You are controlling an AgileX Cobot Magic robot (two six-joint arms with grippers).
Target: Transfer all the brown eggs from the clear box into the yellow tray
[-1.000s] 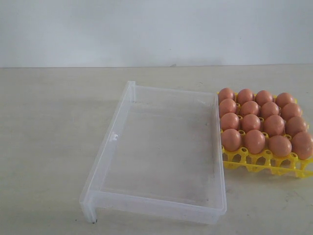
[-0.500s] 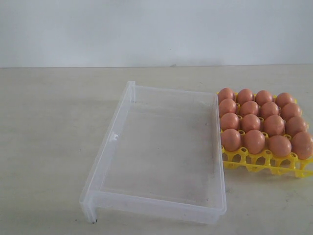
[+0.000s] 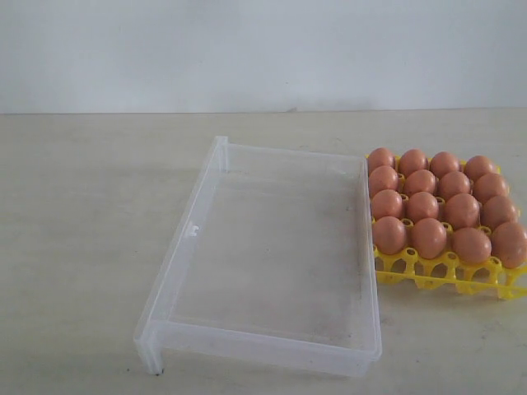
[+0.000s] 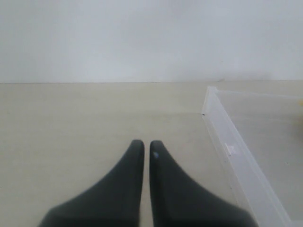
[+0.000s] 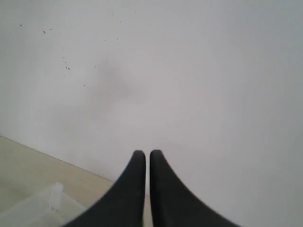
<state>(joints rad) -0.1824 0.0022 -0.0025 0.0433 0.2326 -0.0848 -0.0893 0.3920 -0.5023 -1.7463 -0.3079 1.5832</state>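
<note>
Left fingers (image 4: pixel 134 163) near clear box (image 4: pixel 230 152)

No change shows: the brown eggs (image 3: pixel 423 206), yellow tray (image 3: pixel 436 273) and clear box (image 3: pixel 272 247) lie as before.

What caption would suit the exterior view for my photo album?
Empty clear box beside a yellow tray holding brown eggs, on a pale table.

Left gripper (image 4: pixel 147 145): sits closed, dark tapering fingers (image 4: pixel 118 189) drawn together with only a hairline slit between the tips (grips nothing). Right gripper (image 5: pixel 147 153): closed the same way, fingers tip to tip, also empty. Both taper from broad bases to narrow rounded tips.
</note>
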